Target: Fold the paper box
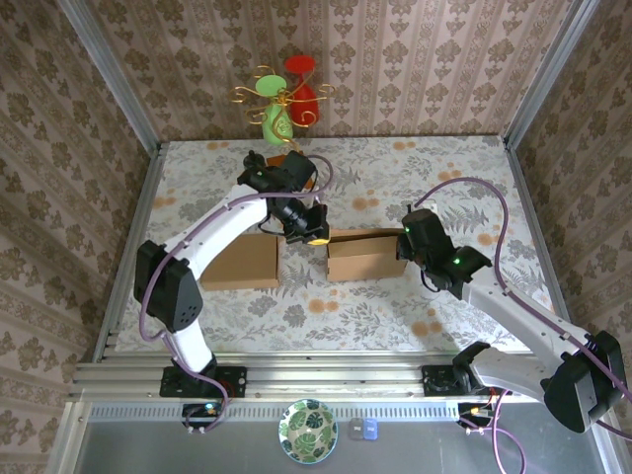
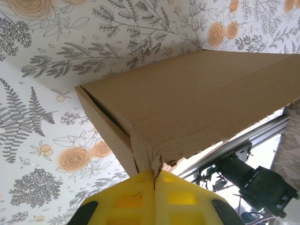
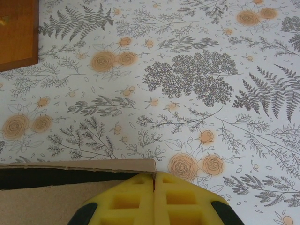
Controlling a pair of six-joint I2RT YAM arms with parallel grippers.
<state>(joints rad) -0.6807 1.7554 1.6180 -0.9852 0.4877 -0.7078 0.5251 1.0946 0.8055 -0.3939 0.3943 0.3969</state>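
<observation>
From above, the paper box [image 1: 365,259] sits at the middle of the desk [image 1: 395,168]. The left fingers [image 1: 316,237] meet the box's left end, and the right arm [image 1: 434,252] reaches its right end. A flat cardboard piece [image 1: 240,263] lies left of the box.

In the left wrist view, the yellow left fingers [image 2: 126,199] are pressed together, pinching the ragged corner of the box's flap [image 2: 197,103].

In the right wrist view, the right fingers [image 3: 183,199] are pressed narrow at the end of the box's rim [image 3: 75,165]. Whether card sits between them I cannot tell. A brown board [image 3: 16,33] lies well beyond the box.
</observation>
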